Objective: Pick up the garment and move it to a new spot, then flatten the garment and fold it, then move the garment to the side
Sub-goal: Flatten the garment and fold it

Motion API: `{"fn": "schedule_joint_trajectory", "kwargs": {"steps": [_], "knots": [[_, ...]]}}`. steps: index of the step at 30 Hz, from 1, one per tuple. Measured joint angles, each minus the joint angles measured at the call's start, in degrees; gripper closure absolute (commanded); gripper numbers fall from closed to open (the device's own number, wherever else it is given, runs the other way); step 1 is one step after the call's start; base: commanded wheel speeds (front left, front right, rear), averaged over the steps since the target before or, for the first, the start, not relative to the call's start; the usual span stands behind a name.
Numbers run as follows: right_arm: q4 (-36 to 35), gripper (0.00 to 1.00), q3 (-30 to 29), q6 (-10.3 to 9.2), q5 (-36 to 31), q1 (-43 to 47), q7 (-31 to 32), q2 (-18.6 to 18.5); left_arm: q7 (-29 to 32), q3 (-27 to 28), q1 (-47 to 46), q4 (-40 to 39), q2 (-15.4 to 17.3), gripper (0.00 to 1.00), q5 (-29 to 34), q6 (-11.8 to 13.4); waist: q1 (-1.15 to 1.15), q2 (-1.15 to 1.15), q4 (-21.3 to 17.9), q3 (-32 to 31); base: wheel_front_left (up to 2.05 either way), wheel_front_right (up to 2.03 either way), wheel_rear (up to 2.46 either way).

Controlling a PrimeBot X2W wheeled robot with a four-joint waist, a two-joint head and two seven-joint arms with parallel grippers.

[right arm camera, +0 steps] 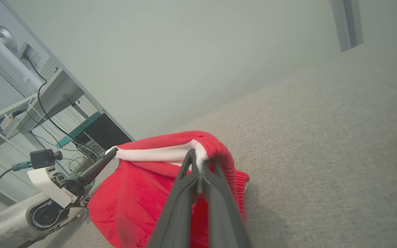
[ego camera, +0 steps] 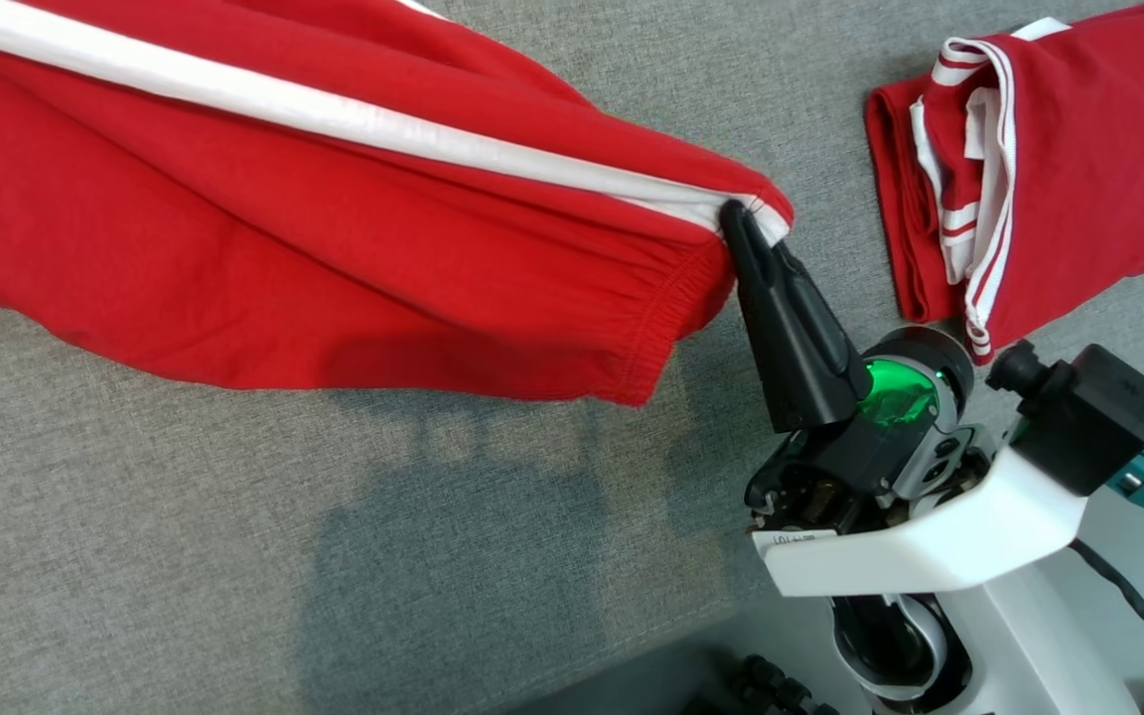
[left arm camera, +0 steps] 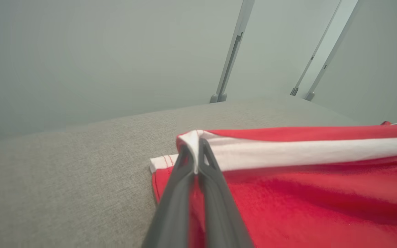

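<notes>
The right gripper (ego camera: 734, 214) is pinching shut on the garment (ego camera: 284, 248), its two dark fingers pressing together on the end of the white stripe (ego camera: 334, 109) just beside the gathered cuff (ego camera: 671, 298). The left gripper (left arm camera: 195, 148) is likewise clamping on the same stripe at the garment's other end, where a white hem is showing. Between the two grips the red cloth is hanging in loose folds, the cuff end seeming to ride just above the grey padded surface (ego camera: 234, 546), with the bulk sagging away to the left of the head view. By my reading the robot is carrying or stretching the garment ahead of laying it flat. To do this well, both arms should be drawing apart along the stripe until the slack is going out of it, keeping the two ends level, then lowering together so the sagging side is touching down first and the cloth is not bunching under itself. The pinches are narrow, so a hard pull is risking a slip. A folded red garment (ego camera: 1078, 149) with white trim is lying on the surface to the right, apart from the cuff, and the lowering should be staying off it. As for containers, none is offering itself here: both pieces are lying or hanging over the open surface.
</notes>
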Motion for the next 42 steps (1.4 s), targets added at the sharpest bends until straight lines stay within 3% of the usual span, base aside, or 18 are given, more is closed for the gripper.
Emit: {"fn": "schedule_joint_trajectory", "kwargs": {"steps": [10, 28, 29, 30, 42], "knots": [[-0.7, 1.0, 1.5, -0.01, 0.0, 0.0, 0.0, 0.0, -0.1, 0.6, 0.0, -1.7, 0.8, 1.0, -0.2, 0.0, 0.0, 0.0, -0.5, 1.6, 0.0, 0.0, 0.0], [-0.6, 1.0, 2.4, -0.01, 0.1, -0.3, 0.0, -0.1, -0.1, -1.9, 0.0, -2.8, -1.1, 1.0, -0.4, 0.0, 0.0, 0.0, 0.0, -0.3, 0.0, 0.0, 0.0], [-0.2, 0.98, 2.6, -0.01, 0.3, -0.6, 0.0, -0.1, -0.1, -1.9, 0.0, -2.6, -1.3, 0.83, -0.4, 0.0, 0.0, 0.0, 0.0, -0.2, 0.0, 0.0, 0.0], [0.0, 0.0, 2.8, -0.01, 0.5, -0.9, 0.0, -0.1, -0.1, -1.9, 0.0, -2.6, -1.4, 0.0, -0.4, 0.0, 0.0, 0.0, 0.1, -0.1, 0.0, 0.0, 0.0], [4.8, 0.0, 2.8, -0.01, -1.5, -1.1, 0.0, -0.2, -0.1, -3.0, 0.1, -3.0, -3.2, 0.0, -0.7, 0.0, 0.0, 0.0, 0.8, -2.1, 0.0, 0.0, 0.0]]}}
